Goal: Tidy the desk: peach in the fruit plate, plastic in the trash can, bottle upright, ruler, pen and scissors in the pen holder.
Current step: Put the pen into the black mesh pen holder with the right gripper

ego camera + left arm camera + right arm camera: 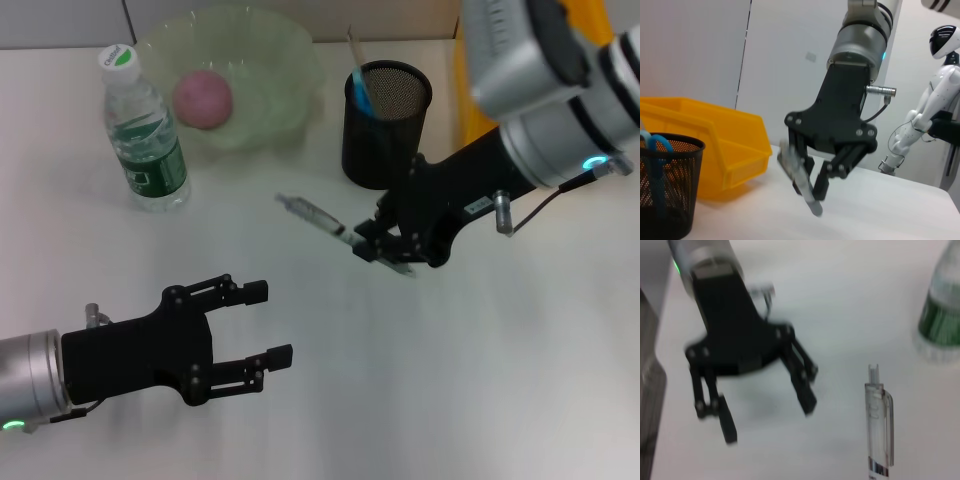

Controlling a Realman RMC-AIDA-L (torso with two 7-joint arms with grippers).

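Head view looks down over desk [520, 400]; wrist views low, close; all share pen [318, 217].

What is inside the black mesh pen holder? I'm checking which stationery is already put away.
The pen holder shows blue scissor handles and a pale ruler-like strip sticking out. Its lower contents are hidden by the mesh wall.

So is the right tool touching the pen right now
Touching. The left wrist view shows the right tool closed on the pen, lifted off the table.
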